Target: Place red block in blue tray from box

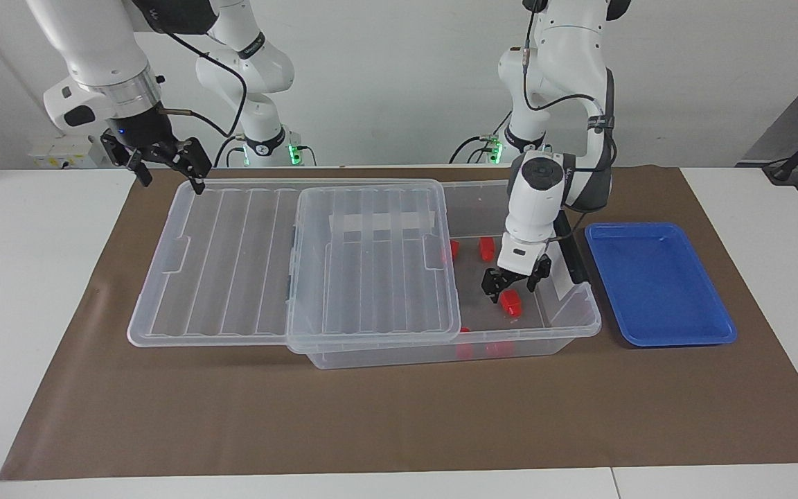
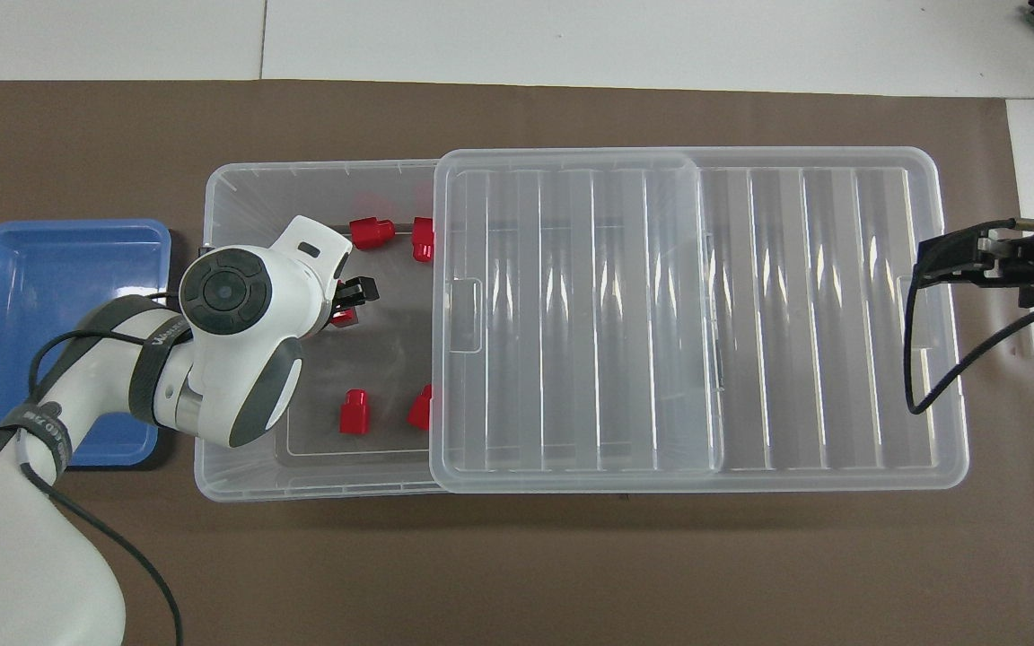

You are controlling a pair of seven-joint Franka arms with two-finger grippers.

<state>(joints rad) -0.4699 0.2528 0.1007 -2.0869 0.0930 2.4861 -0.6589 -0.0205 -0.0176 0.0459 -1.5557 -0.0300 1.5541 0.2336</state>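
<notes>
No text is reading clearly anywhere; the band on the left arm (image 2: 153, 336), well back from the fingers, is carrying white lettering too small to make out; nothing else is showing labels.

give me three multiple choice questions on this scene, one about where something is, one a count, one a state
1. Where is the left gripper?
A. Over the blue tray
B. Down inside the box, at a red block
C. Over the lid

2. How many red blocks show in the box's uncovered part in the overhead view?
A. Two
B. Five
C. Eight

3. What state is the blue tray in?
A. Empty
B. Holding one red block
C. Covered by the lid

Answers:
1. B: in the facing view the gripper is lowered into the box at the red block.
2. B: two lie farther from the robots, two nearer, one at the gripper.
3. A: its blue floor shows bare in both views.
</notes>
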